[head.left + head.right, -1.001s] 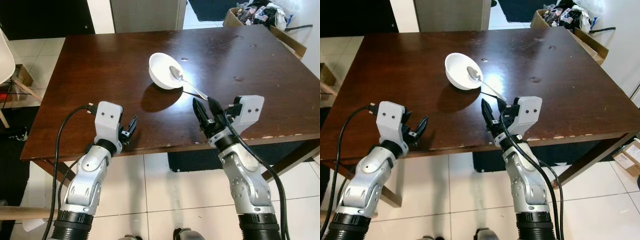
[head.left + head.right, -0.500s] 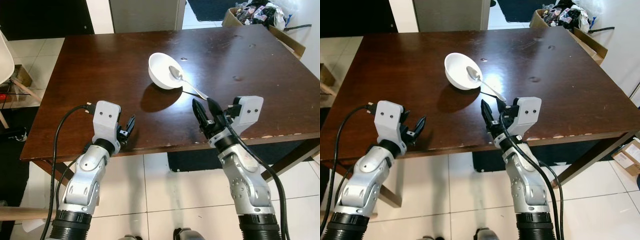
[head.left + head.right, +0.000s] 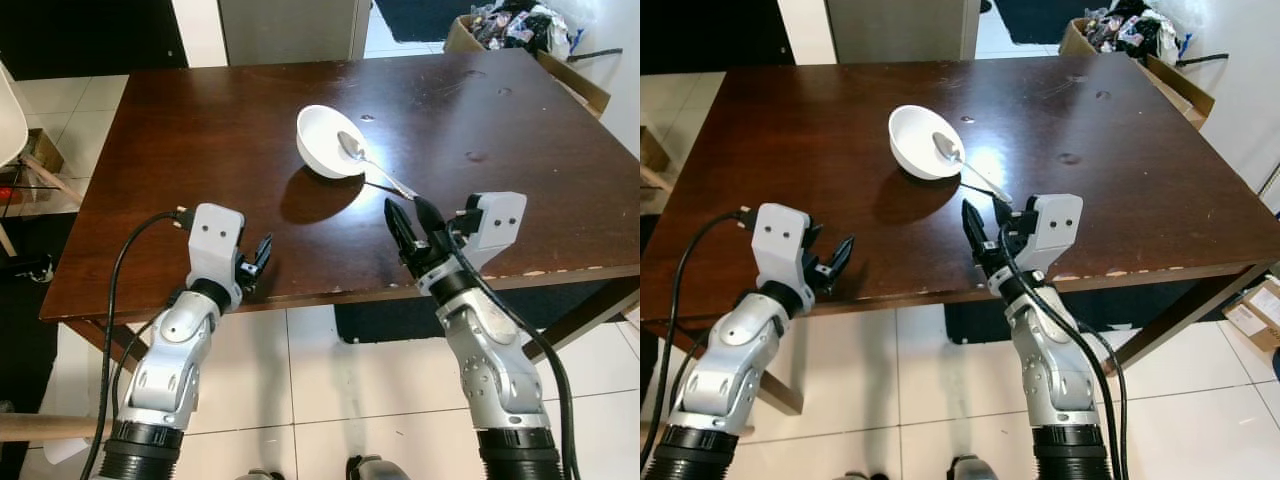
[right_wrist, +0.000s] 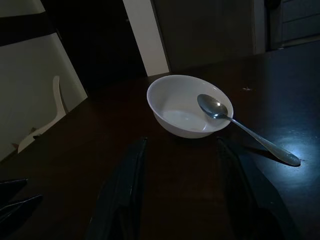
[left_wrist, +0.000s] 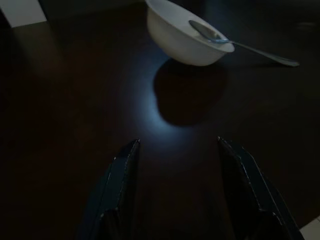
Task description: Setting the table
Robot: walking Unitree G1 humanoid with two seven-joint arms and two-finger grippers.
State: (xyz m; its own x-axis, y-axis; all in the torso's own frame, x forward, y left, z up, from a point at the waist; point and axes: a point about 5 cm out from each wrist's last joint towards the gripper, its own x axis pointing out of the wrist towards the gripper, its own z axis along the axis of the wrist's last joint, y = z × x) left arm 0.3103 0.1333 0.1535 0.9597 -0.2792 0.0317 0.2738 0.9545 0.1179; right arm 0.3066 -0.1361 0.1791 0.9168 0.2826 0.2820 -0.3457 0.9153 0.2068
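Bowl (image 3: 330, 140) sits mid-worktop (image 3: 180, 150), a spoon (image 3: 375, 167) propped on its rim, handle trailing toward the right gripper (image 3: 411, 216), whose fingers are spread and empty just beyond it. Left gripper (image 3: 262, 251), likewise spread, hovers at the near edge.

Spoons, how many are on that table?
1. The spoon rests with its scoop on the rim of the bowl and its handle end down on the table, just beyond the right pincer. I see no others.
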